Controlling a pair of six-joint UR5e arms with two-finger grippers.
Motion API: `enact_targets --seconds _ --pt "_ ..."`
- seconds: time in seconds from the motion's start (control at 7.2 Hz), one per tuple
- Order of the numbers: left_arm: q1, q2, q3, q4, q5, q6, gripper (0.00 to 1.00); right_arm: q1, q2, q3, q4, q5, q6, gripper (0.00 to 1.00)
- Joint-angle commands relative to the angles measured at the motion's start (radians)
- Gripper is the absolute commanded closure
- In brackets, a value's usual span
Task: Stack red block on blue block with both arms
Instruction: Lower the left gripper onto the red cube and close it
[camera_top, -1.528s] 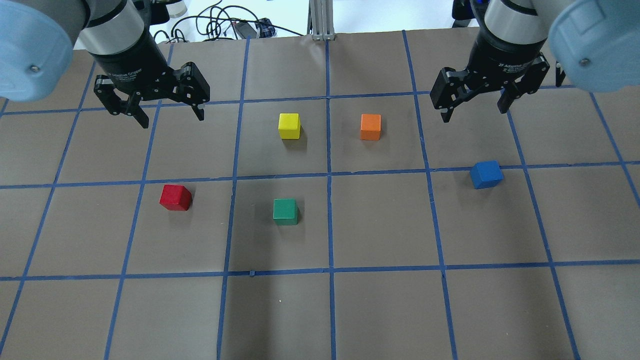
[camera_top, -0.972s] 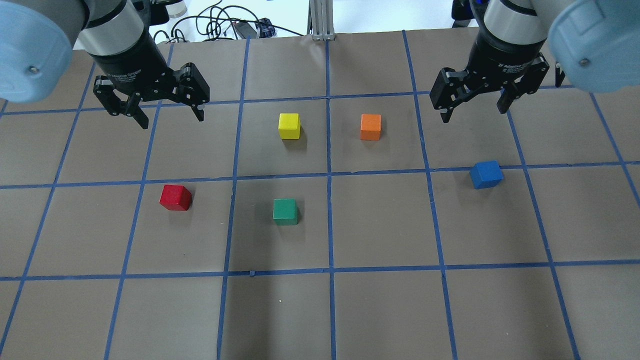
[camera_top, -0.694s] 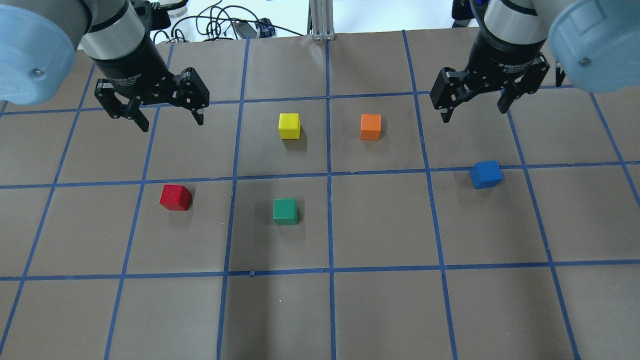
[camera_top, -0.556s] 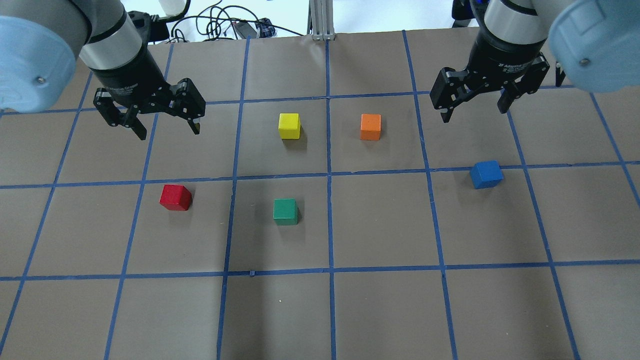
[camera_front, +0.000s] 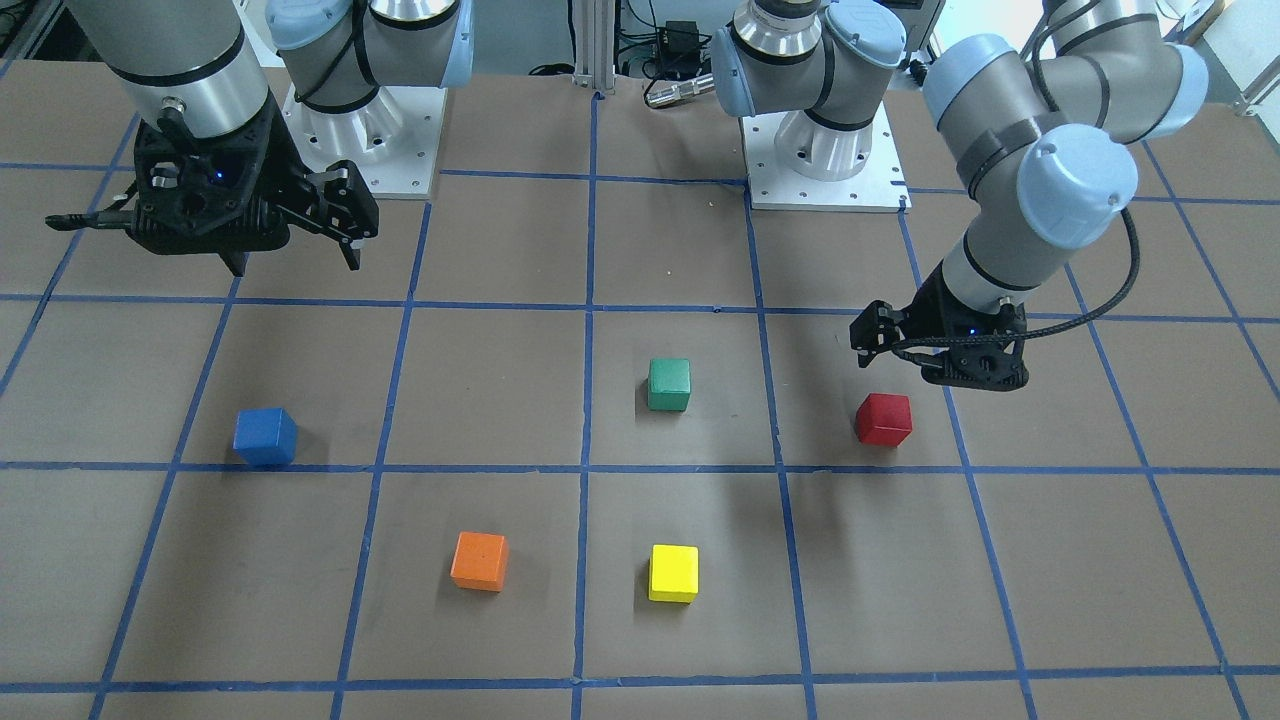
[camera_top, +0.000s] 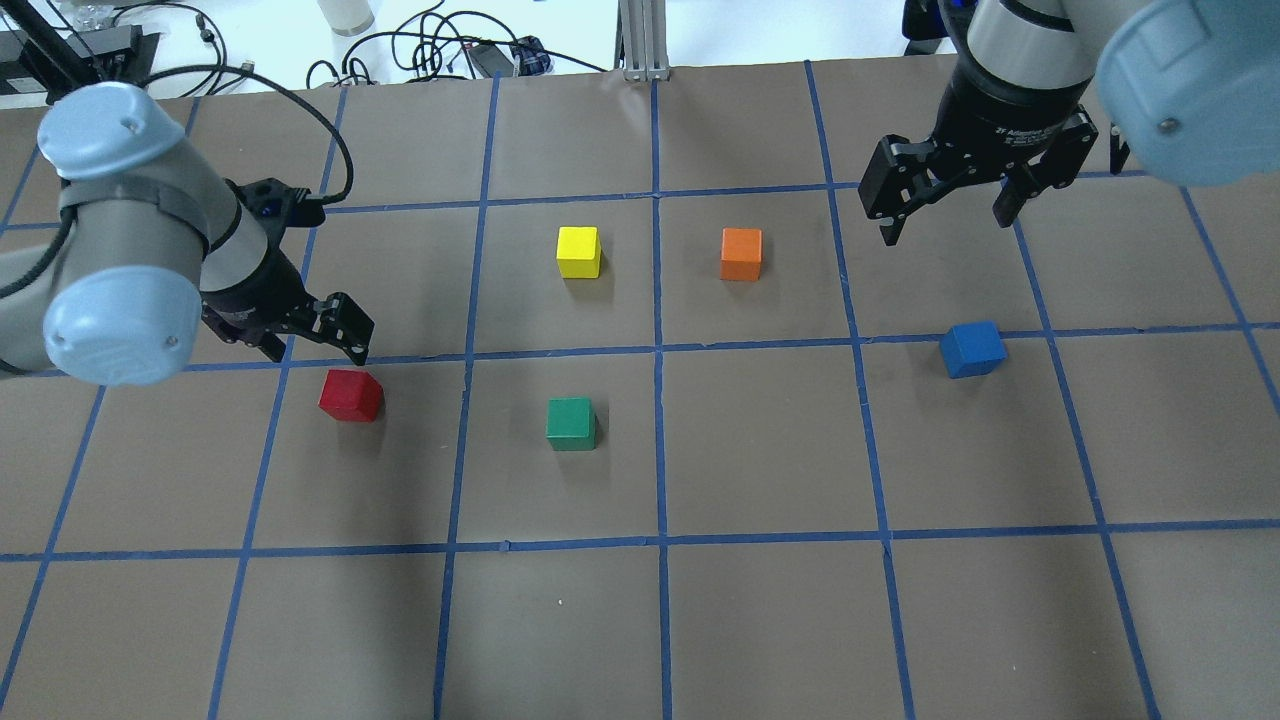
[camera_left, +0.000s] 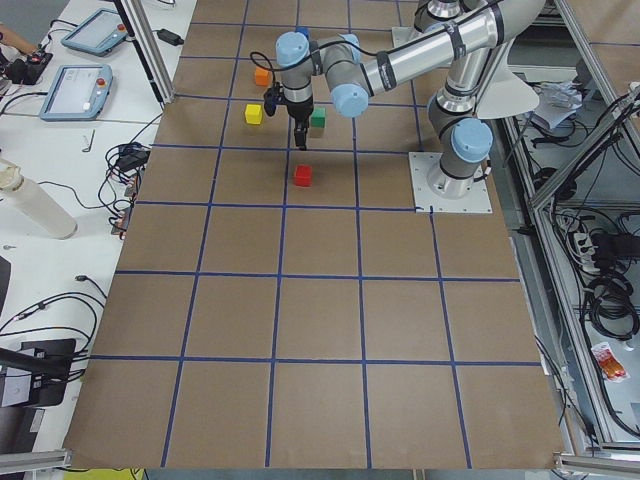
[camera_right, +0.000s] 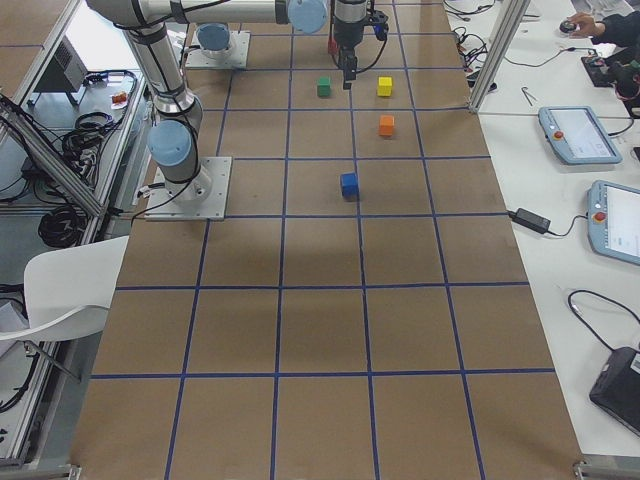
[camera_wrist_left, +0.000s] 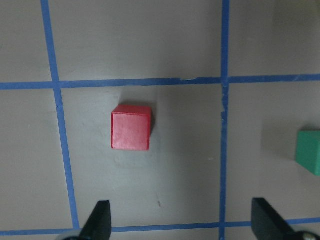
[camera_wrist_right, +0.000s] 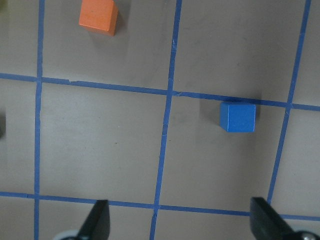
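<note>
Overhead: red block (camera_top: 351, 394) sits left of the green block (camera_top: 571, 422), blue block (camera_top: 972, 349) well to its right. My left gripper (camera_top: 315, 345) hovers spread, left of green and slightly beyond; right gripper (camera_top: 945, 215) spread too, far right. Left wrist: red sits ahead of my fingertips (camera_wrist_left: 102, 220), off-centre. I'd centre it, square up, then descend.

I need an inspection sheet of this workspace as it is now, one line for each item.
Surface: brown table with a blue tape grid.
Job's things: red block and blue block lie far apart, unstacked.
Clutter: green block, yellow block, orange block.
Grippers: left gripper open near the red block, not touching; right gripper open, empty.
Cables: black cable loops behind the left gripper; wires beyond the table's edge.
Surroundings: pendants on a side desk.
</note>
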Motion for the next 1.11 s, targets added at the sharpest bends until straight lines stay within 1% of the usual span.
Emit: enact_targets --seconds 0.0,0.14,0.56,0.69,0.83,0.97 --pt "0.010 -0.074 -0.098 0.183 0.017 0.089 0.00 0.000 0.000 0.000 0.011 0.001 0.000 0.00" --pt "0.010 -0.105 -0.096 0.214 0.059 0.103 0.00 0.000 -0.002 0.000 0.009 0.001 0.000 0.00" --pt "0.021 -0.180 -0.096 0.284 0.061 0.105 0.00 0.000 0.000 0.000 0.011 0.000 0.000 0.00" --pt "0.021 -0.190 -0.098 0.310 0.055 0.105 0.15 0.000 -0.002 0.000 0.012 -0.002 0.000 0.00" --pt "0.021 -0.190 -0.098 0.310 0.060 0.106 0.48 0.000 -0.002 0.000 0.012 0.000 0.000 0.00" --pt "0.021 -0.190 -0.092 0.310 0.061 0.108 0.75 0.000 -0.002 0.000 0.012 -0.002 0.000 0.00"
